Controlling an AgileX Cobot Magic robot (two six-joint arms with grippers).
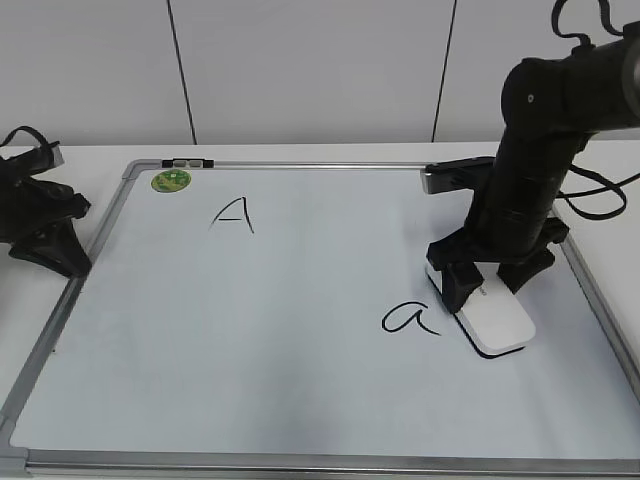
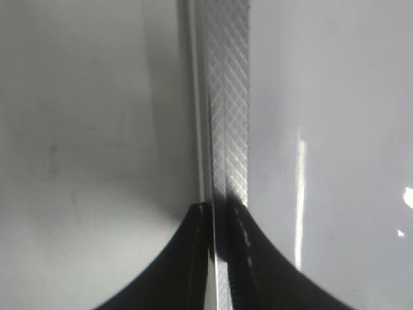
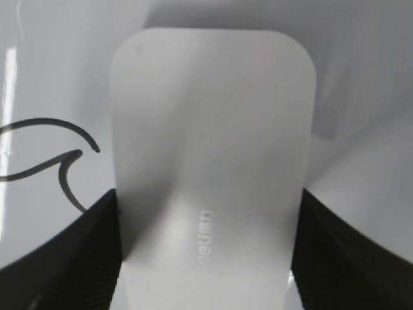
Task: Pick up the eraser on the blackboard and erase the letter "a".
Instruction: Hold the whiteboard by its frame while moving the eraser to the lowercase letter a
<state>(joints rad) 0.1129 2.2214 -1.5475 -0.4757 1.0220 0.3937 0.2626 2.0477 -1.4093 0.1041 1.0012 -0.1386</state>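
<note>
The white eraser lies on the blackboard, a white dry-erase board, at its right side. Its grey lettering shows in the right wrist view. My right gripper stands over the eraser's far end, with a black finger against each long side, shut on it. The eraser rests on the board. The letter "a" is just left of the eraser, untouched; part of its stroke shows in the right wrist view. My left gripper is shut on the board's left frame.
A capital "A" is written at the upper left of the board, near a round green sticker. The silver frame runs round the board. The white table lies beyond it, with a wall behind.
</note>
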